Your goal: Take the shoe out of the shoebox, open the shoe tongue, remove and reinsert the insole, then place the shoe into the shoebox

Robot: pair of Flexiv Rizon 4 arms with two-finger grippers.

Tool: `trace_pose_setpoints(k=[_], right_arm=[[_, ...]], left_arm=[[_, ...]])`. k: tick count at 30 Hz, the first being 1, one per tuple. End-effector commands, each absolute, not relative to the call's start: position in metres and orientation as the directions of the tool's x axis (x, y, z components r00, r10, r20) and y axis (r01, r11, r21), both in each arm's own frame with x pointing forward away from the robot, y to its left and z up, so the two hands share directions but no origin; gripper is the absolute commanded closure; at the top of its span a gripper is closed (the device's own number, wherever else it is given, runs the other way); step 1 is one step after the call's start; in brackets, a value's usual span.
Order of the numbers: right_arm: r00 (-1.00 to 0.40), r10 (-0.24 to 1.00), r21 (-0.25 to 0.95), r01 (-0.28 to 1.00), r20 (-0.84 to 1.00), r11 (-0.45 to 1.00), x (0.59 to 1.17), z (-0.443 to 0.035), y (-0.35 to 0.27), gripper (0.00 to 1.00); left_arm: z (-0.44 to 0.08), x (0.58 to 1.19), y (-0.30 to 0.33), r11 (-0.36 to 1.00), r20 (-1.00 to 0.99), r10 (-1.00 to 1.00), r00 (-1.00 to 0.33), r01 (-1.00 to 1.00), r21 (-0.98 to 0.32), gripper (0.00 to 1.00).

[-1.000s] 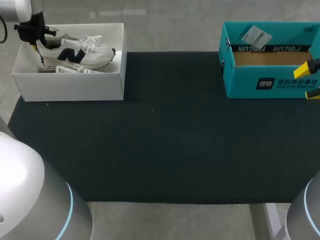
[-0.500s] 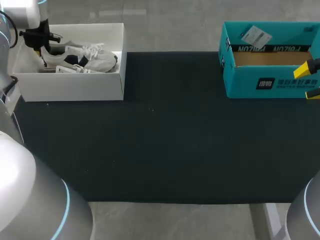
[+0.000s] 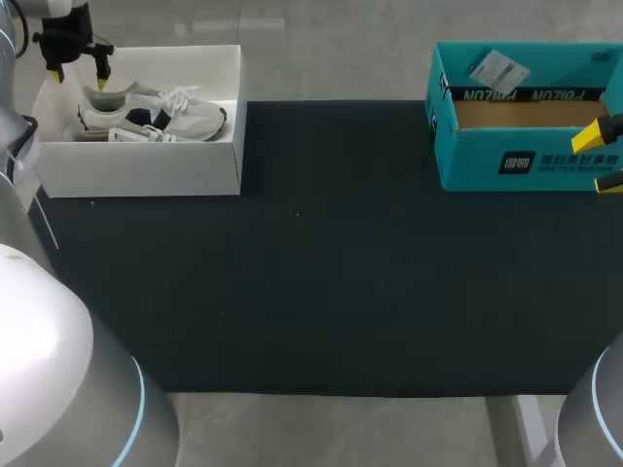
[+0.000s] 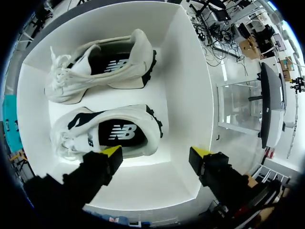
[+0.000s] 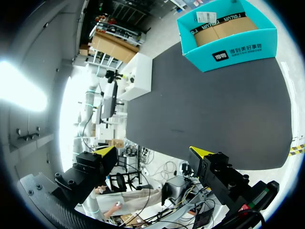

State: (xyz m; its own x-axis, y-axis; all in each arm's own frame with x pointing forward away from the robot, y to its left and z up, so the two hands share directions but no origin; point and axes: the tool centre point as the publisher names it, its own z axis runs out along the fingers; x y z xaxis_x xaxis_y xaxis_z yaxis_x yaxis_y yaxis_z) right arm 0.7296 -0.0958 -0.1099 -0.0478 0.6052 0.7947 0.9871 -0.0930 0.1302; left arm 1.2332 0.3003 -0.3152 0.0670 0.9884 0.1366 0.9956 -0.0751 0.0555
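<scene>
Left gripper [image 4: 156,152]: I read it wide open and empty, above the heel end of the shoebox [image 4: 190,95]. Both fingers stand off the walls and the shoes.
Near shoe [image 4: 109,133]: heel just ahead of one finger, apart from it.
Far shoe [image 4: 102,67]: beyond the near one, along the other long wall.
Right gripper [image 3: 608,156]: open, empty, just beside the teal box [image 3: 526,161].
Mat [image 3: 331,263]: a wide dark stretch between the two boxes.
Change: a second ago my left fingers gripped the near shoe's heel. Now it is released and sits lower in the box, with the gripper raised.
</scene>
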Motion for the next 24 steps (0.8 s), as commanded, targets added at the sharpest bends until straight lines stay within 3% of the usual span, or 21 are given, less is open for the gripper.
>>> trace_pose_setpoints(k=[1,10,24], right_arm=[[-0.046,0.606,0.129,0.987,0.794,-0.094,0.729,-0.11,-0.096,0.0],[-0.046,0.606,0.129,0.987,0.794,-0.094,0.729,-0.11,-0.096,0.0],[-0.046,0.606,0.129,0.987,0.794,-0.094,0.729,-0.11,-0.096,0.0]], left_arm=[[-0.273,1.212,0.301,-0.067,0.119,0.991,0.056,0.994,0.088,0.0],[-0.258,1.188,0.298,-0.063,0.11,0.993,0.047,0.987,0.148,0.0],[-0.247,1.173,0.3,0.018,0.101,0.995,-0.026,0.997,0.081,0.0]])
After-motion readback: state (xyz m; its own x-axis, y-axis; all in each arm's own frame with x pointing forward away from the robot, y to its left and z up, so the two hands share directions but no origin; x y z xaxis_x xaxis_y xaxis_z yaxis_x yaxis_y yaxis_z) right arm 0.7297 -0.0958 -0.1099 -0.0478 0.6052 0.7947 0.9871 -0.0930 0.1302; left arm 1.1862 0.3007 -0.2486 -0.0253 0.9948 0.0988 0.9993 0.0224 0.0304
